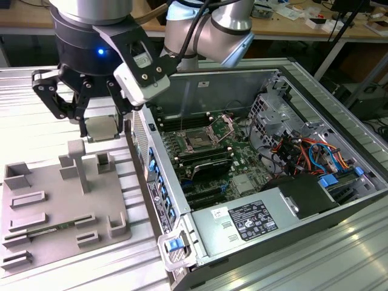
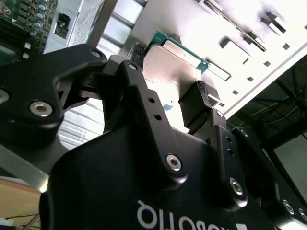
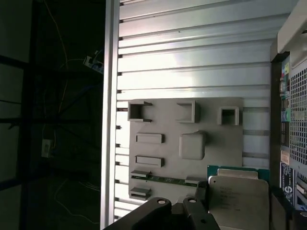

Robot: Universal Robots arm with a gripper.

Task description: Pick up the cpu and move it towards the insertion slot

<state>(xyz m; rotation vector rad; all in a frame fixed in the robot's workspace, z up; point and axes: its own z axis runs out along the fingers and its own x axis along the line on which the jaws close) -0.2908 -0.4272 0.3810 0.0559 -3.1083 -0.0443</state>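
I've got the gripper (image 1: 102,124) closed on the cpu (image 1: 101,127), fingers pinching it by opposite edges. In the exterior view the chip hangs flat, silvery top up, clear of the grey tray (image 1: 36,227) and above its far edge, just beside the open pc case (image 1: 339,206) wall on the exterior view's right. Chip isn't touching the tray as far as I can see.

In the second wrist view the cpu (image 2: 170,64) sits between the black fingers (image 2: 199,103), green border visible along one edge, metal lid catching glare. Gripper (image 2: 168,81) linkages fill the foreground. In the first wrist view the cpu (image 3: 237,199) shows w/ its green edge, tray (image 3: 216,143) lying below it on the ribbed aluminium table (image 3: 192,48). The tray's pockets and raised blocks are visible, plus a thin green strip seated in one of its long slots; can't tell what that is.

The insertion slot (image 1: 198,140) is inside the case on the green board (image 1: 254,176), well apart from the chip, toward the exterior view's right. Its metal frame is shiny and the load plate (image 1: 223,124) stands hinged up, dark socket square exposed. Black memory slots run alongside it. Arm (image 1: 209,24) reaches in from the top of the exterior view, blue light on the wrist.
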